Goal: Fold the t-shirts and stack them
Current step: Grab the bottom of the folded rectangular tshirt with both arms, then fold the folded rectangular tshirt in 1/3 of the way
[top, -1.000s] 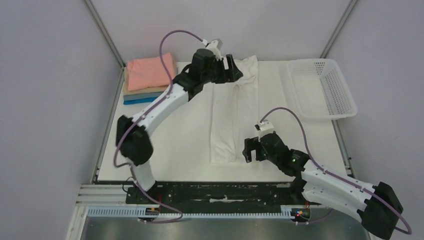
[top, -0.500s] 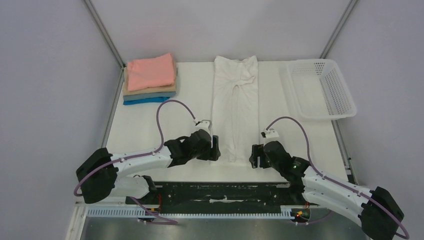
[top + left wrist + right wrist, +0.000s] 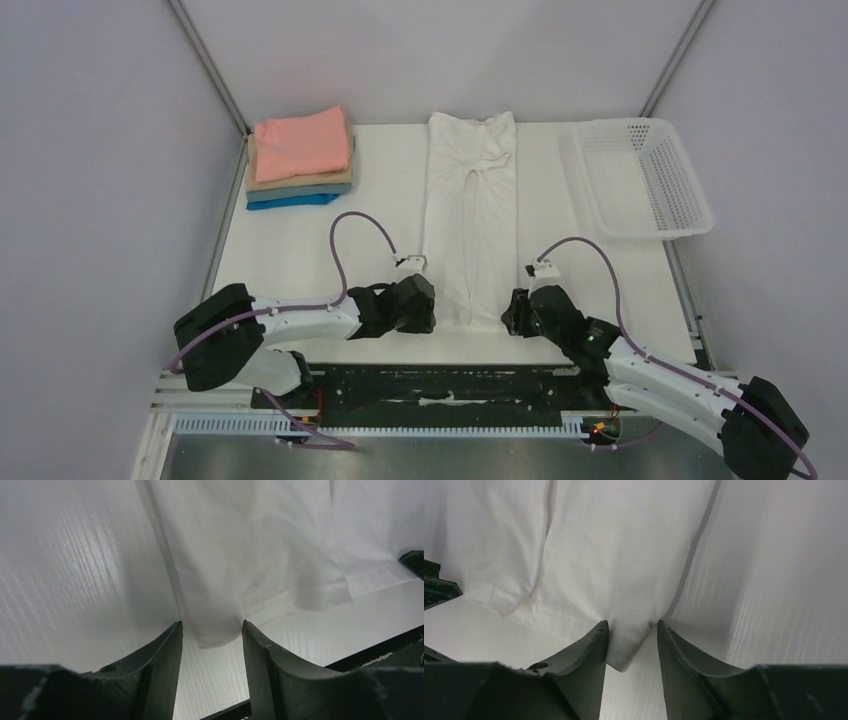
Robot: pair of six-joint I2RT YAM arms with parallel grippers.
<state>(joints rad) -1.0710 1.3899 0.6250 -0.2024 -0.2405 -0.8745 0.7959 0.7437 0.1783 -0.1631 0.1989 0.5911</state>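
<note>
**Two grippers set at the near corners of a white t-shirt, ready for a lengthwise fold**

Nearest the arms' bases, the left gripper (image 3: 210, 626) sits low on the table (image 3: 300, 260) at the near left corner of the white t-shirt (image 3: 470, 220). Its two dark fingers stand apart with the hem corner bunched between them. They frame the cloth but do not look clamped on it. The right gripper (image 3: 631, 624) mirrors this at the near right corner. Its jaws are also parted, and a small tongue of hem sits between them, touching both fingers. Pairing the grippers this way probably means both corners are to be lifted together, so the hem rises evenly rather than twisting.

The shirt lies flat as a long, narrow strip running away from the arms down the middle of the table. Its sides are already turned in and its collar end is at the far edge. That shape suggests the next fold carries the near hem toward the far end.

At the far left, well apart from the shirt, is a stack of folded t-shirts (image 3: 300, 150), with salmon pink on top of tan, grey-blue and bright blue. The white shirt will likely join it. At the far right stands a white mesh basket (image 3: 700, 205).
</note>
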